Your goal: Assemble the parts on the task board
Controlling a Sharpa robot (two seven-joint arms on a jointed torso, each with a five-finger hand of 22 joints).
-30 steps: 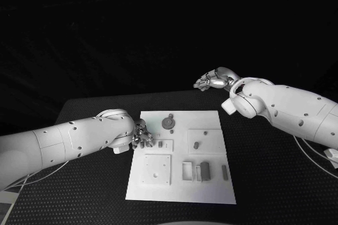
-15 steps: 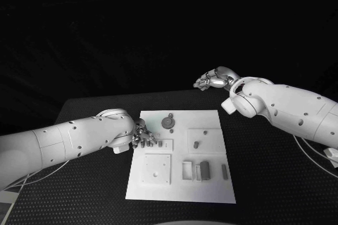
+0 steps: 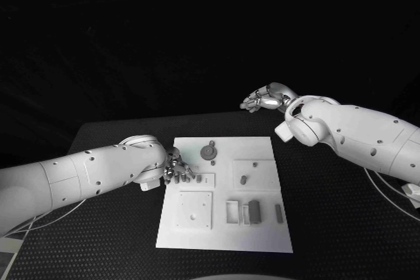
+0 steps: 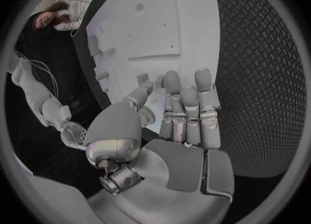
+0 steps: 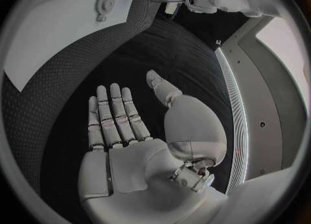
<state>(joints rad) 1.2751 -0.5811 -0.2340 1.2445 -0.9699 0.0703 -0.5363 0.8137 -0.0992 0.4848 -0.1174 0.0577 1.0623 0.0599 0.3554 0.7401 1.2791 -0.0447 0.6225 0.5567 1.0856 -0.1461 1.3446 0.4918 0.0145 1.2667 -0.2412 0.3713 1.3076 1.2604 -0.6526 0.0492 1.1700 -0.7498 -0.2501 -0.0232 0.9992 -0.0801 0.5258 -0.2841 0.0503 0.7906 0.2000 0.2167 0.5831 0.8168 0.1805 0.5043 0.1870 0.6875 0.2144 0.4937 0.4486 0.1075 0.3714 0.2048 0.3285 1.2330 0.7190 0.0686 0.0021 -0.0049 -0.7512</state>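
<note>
Nothing moved since 0.5 s ago.
Left hand point(image 3: 178, 170), fingers extended, empty, at task board point(image 3: 263, 231) left edge; right hand point(image 3: 265, 99) spread, empty, well beyond it.

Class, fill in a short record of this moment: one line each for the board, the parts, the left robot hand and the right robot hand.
Board: white task board lying flat mid-table
Parts: small grey parts lying on or standing in the board
Left robot hand: left hand at the board's left edge, fingers over it, nothing seen held
Right robot hand: right hand raised beyond the board's far right corner, fingers apart, palm empty
</note>
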